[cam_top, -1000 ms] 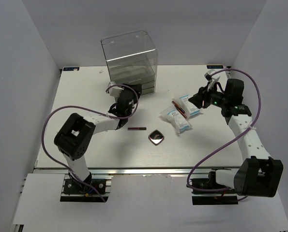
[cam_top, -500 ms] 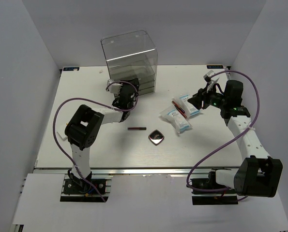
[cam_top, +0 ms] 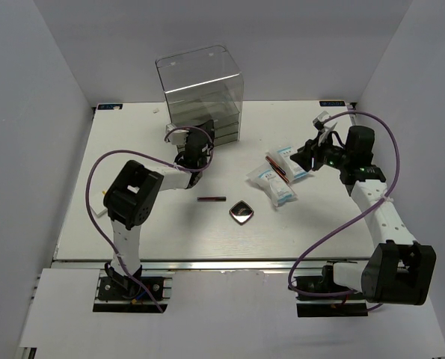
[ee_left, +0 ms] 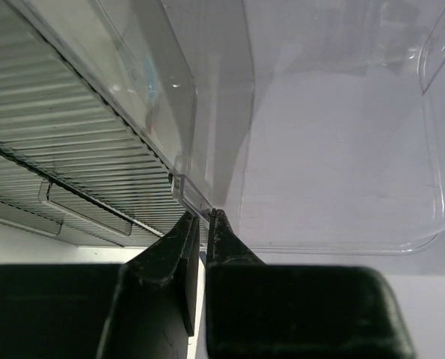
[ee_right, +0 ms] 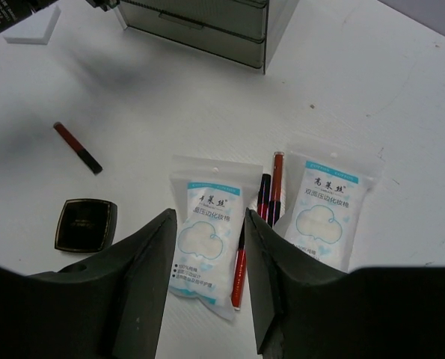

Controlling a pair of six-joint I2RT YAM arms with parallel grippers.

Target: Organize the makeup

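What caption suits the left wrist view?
Left gripper pinched shut on a clear handle of the drawer box.

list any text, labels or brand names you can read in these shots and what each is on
Only the packets can be read for sure.
packet nearest the compact: 高莱丝 and 双面压边化妆棉 in dark characters below the blue band; small lines lower down too small to read
other packet: same kind of dark print, 高莱丝 and 双面压边化妆棉
compact: faint marks on the lid, unreadable
blue stickers at the table's far corners: too small to read
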